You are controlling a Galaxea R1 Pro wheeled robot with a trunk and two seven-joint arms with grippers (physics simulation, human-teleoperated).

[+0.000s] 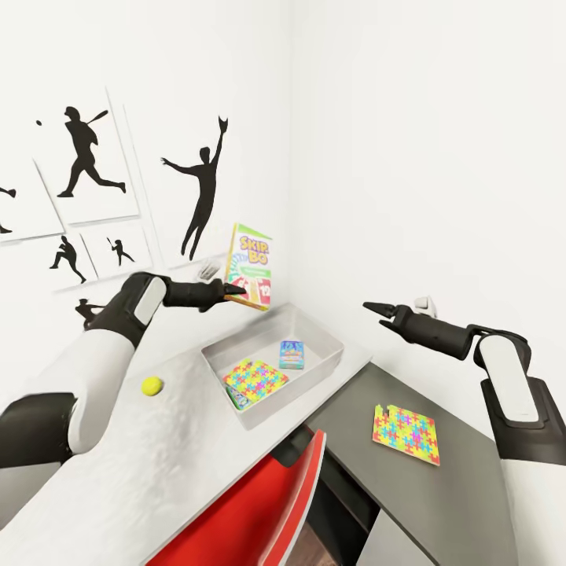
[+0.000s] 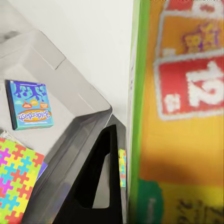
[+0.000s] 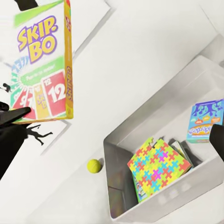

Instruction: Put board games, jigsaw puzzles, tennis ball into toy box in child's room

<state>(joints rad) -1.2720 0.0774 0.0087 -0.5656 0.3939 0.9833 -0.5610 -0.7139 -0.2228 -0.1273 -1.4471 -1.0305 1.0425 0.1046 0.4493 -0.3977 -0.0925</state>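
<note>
The left end effector is clamped on the lower edge of the Skip-Bo box — a flat, glossy printed carton in green, yellow and red, held upright in the air above the far rim of the toy box. In the left wrist view the carton's card-printed face runs close alongside the dark finger. The toy box is a shallow light-grey bin with smooth sloping walls and rounded corners, sitting on the pale upper level of the counter, whose surface looks faintly mottled. Inside it lie a jigsaw puzzle, a thin square of interlocking pieces in yellow, pink, blue and green, resting on another flat box whose edge peeks out beneath, and at its 1 o'clock a small blue board game with cartoon art, lying flat on the bin floor. At 9 o'clock from the bin, apart from it on the pale top, sits the round yellow-green tennis ball. A second jigsaw puzzle lies flat on the lower dark-grey matte section of the counter, at 4 o'clock from the bin. The right end effector hovers above that lower section with its slim dark fingers slightly apart, holding nothing — well clear of the bin. A glossy red chair back stands at the counter's near edge
</note>
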